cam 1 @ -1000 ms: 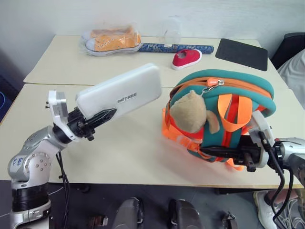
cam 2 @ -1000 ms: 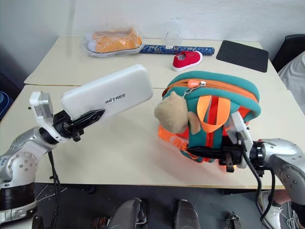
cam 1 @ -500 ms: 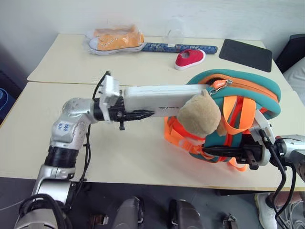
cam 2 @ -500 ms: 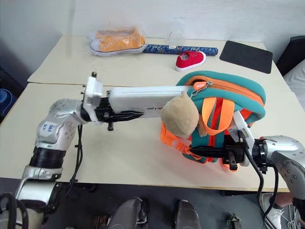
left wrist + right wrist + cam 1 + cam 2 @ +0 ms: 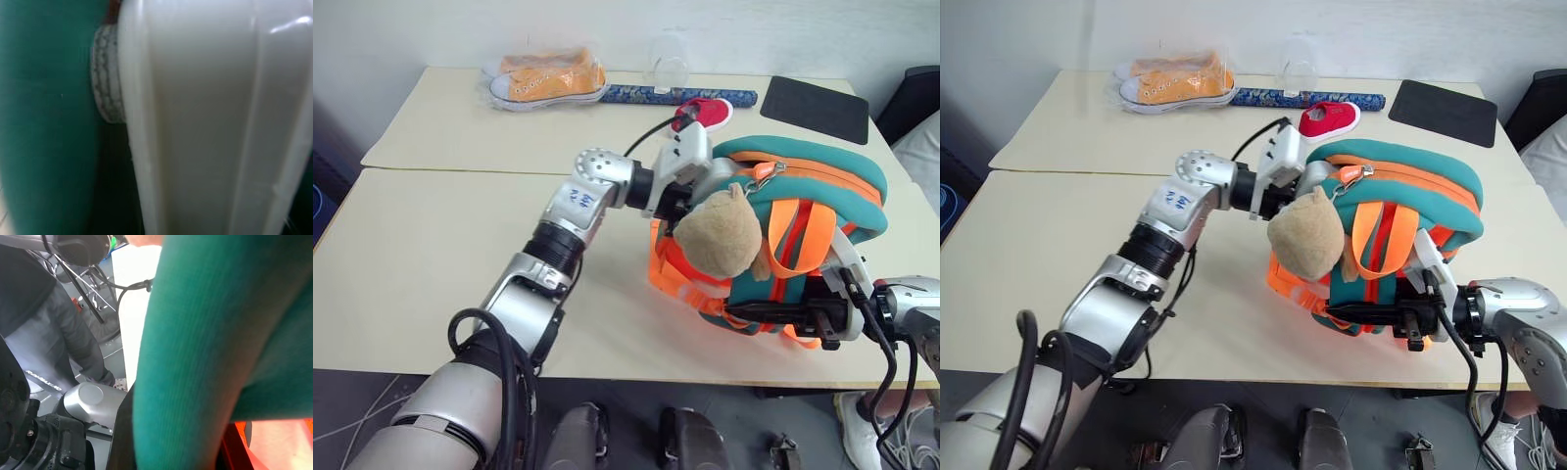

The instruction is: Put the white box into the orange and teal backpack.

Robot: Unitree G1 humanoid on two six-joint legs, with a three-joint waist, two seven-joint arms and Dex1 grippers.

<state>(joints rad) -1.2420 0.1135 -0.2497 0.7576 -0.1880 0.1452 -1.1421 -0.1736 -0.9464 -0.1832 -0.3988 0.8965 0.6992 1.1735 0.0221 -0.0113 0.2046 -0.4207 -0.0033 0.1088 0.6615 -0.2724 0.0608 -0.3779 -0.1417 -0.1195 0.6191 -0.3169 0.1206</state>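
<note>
The orange and teal backpack (image 5: 822, 171) stands on the near table with a tan plush toy (image 5: 720, 240) hanging on its front. My left gripper (image 5: 690, 188) reaches across to the backpack's top opening, shut on the white box (image 5: 205, 122). Most of the box is inside the opening, pressed against teal fabric (image 5: 44, 122). Only a short white end (image 5: 1315, 174) shows between the wrist and the bag, and the plush toy hides the fingers. My right gripper (image 5: 734, 313) is low at the backpack's front, its black fingers shut on the teal fabric.
On the far table lie orange sneakers in clear wrap (image 5: 548, 78), a patterned blue roll (image 5: 636, 95), a clear cup (image 5: 671, 70), a red shoe (image 5: 705, 110) just behind the backpack, and a black pad (image 5: 820, 96). A seam (image 5: 460, 170) divides the two tables.
My left arm swung to the right and carried the white box from mid-air over the table into the backpack's opening. The right gripper kept its hold on the backpack.
</note>
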